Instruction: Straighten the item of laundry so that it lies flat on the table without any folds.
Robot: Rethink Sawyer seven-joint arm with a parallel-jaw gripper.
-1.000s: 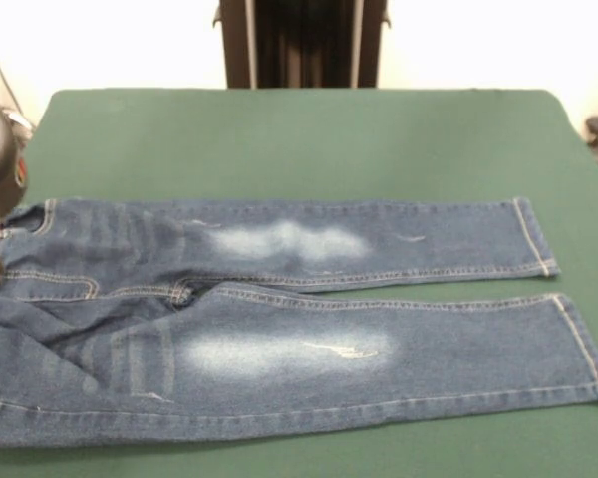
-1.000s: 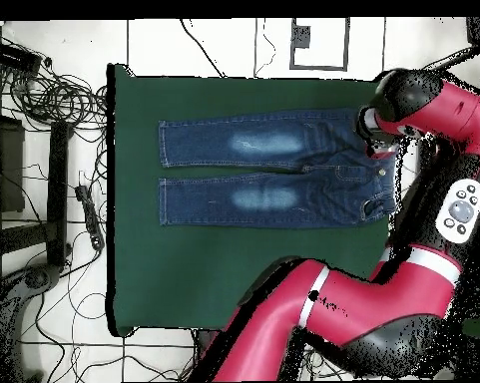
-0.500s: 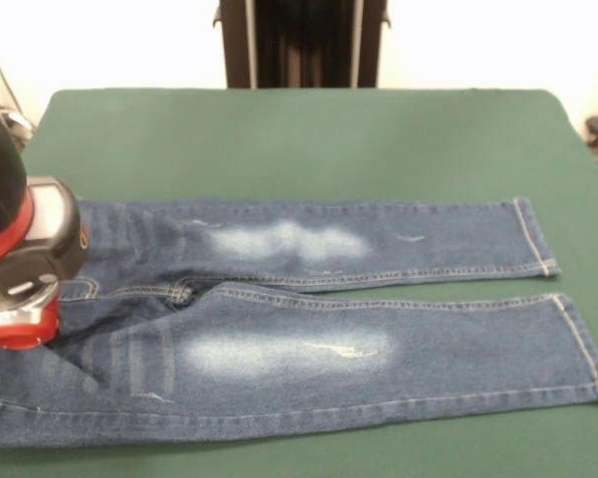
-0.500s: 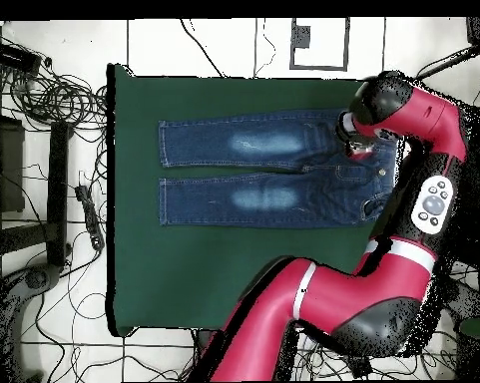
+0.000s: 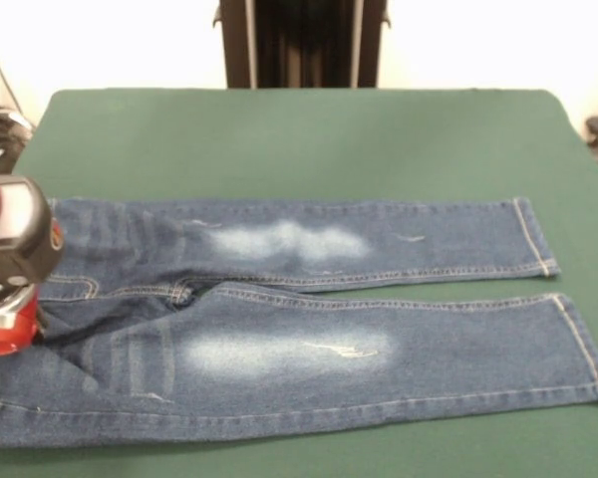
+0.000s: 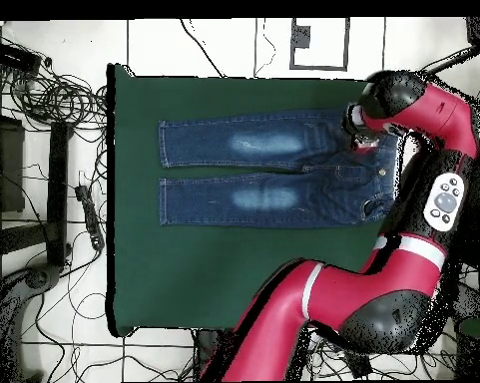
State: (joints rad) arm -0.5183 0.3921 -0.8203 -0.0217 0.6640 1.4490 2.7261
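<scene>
Jaws cannot be read from either view: your arm's wrist housing hides them, so whether the gripper [image 5: 5, 334] is parted or holding denim is unknown. You have the worktop [image 5: 299, 139] carrying the jeans [image 5: 309, 329] nearly flat, long axis running across the front view, both legs stretching away from the gripper toward the cuffs. Smallest item: slight rumpling at the upper thigh and hip, beside the gripper.
</scene>
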